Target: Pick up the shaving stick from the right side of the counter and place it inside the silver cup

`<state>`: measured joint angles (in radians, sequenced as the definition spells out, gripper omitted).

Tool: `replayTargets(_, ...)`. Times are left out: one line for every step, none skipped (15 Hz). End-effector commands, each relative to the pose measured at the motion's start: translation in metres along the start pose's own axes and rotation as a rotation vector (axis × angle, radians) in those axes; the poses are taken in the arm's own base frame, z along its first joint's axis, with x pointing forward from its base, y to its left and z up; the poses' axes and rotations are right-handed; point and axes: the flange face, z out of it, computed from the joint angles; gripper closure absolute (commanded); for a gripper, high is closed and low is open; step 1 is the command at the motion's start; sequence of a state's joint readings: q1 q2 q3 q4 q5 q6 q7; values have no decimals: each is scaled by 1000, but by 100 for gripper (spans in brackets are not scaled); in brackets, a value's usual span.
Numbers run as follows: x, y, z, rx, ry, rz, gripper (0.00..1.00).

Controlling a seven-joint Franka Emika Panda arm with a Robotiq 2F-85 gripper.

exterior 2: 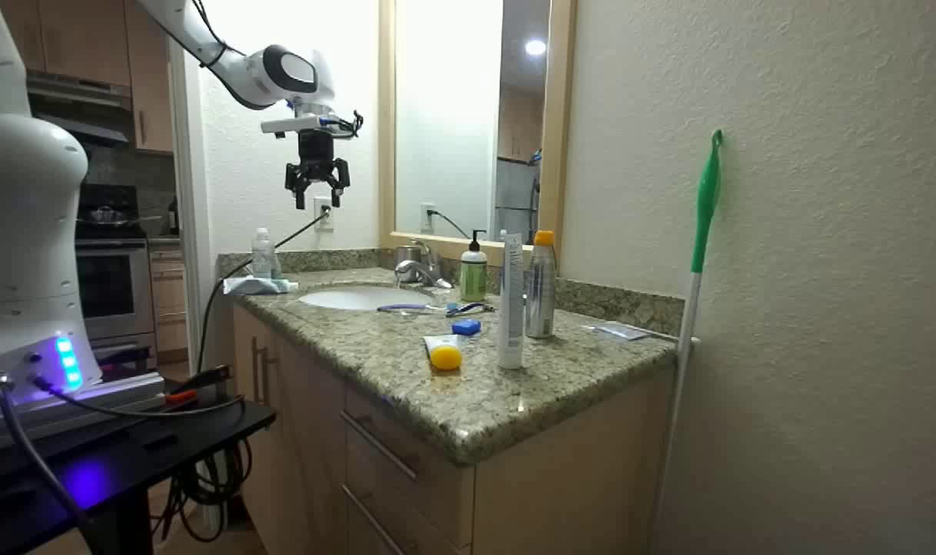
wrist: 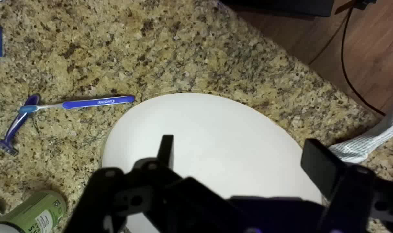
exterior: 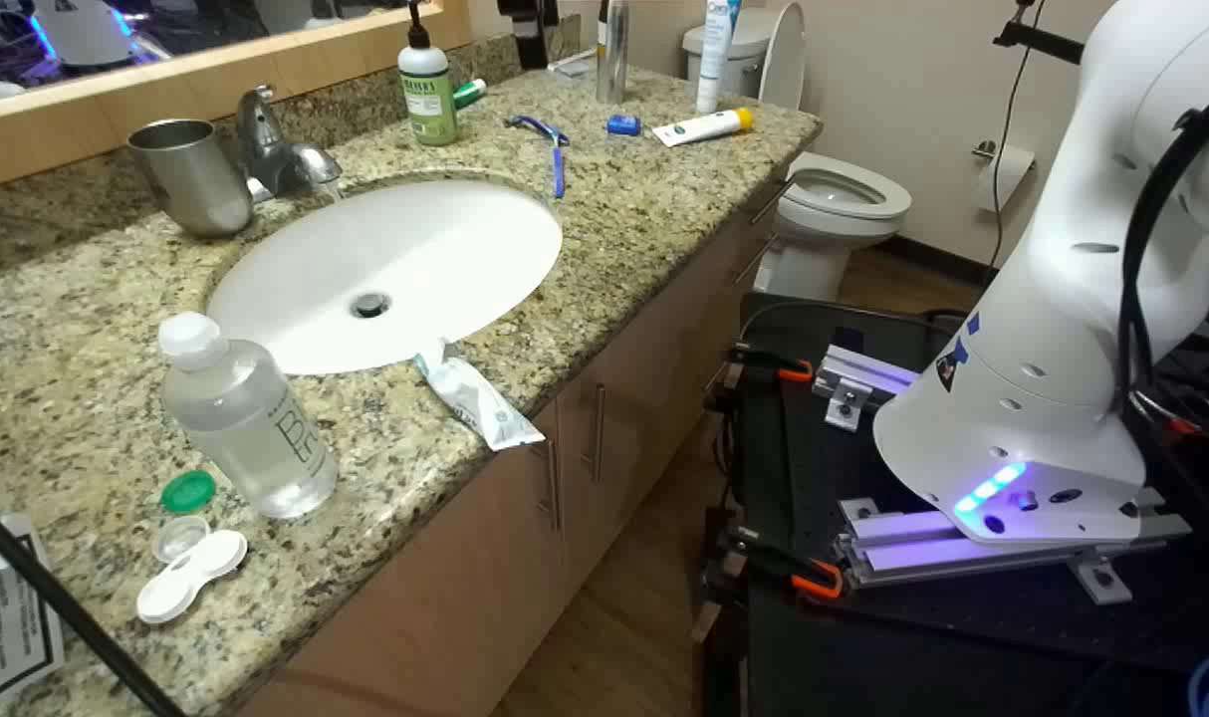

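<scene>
The razor (wrist: 15, 126) lies on the tabletop (wrist: 183, 58) beside the sink (wrist: 203, 132), with the head of a toothbrush (wrist: 83, 104) resting across its handle near the tail end. It is not yet picked up, and the step in hand is judged to be the approach ahead of the grasp. The end effector (exterior 2: 318, 200) hangs well above the sink, fingers pointing down and spread apart, with nothing between them. The next move calls for travel towards the razor, a turn of the wrist if needed to set the fingers across the slim handle, and a careful descent; the bare stretch between toothbrush and blade looks the sounder place to grip. Principal hazard: taking or dragging the toothbrush along with the razor. The destination, a silver cup (exterior: 191, 179), stands upright next to the tap (exterior: 276, 154), on the side away from the soap bottle; its floor cannot be seen. Tap and soap bottle are the likely obstructions on the carry and call for height. Past the razor, a small blue object (exterior: 623, 124), a white tube with a yellow cap (exterior: 702, 127) and a metal can (exterior 2: 541, 293) appear outside the path; the clear bottle (exterior: 251, 428) and the toothpaste tube (exterior: 475, 398), at the opposite end of the sink, give no present concern.
</scene>
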<state>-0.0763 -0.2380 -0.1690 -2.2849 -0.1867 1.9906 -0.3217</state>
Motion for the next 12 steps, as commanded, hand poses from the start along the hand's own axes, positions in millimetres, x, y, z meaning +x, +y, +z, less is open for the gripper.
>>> replayTargets(0,0,0,0,-1,0,0)
replayTargets(8,12,3,1,30,34,0)
replayTargets(12,33,5,0,78,86,0)
replayTargets(13,58,8,8,121,154,0)
replayTargets(9,87,11,9,155,201,0)
replayTargets(2,111,14,25,185,255,0)
replayTargets(-5,136,19,45,210,316,0)
replayTargets(-14,162,28,74,231,377,0)
replayTargets(-22,187,36,98,252,440,0)
replayTargets(-28,209,50,134,258,502,0)
replayTargets(-32,226,61,179,259,558,0)
replayTargets(-33,235,73,231,255,613,0)
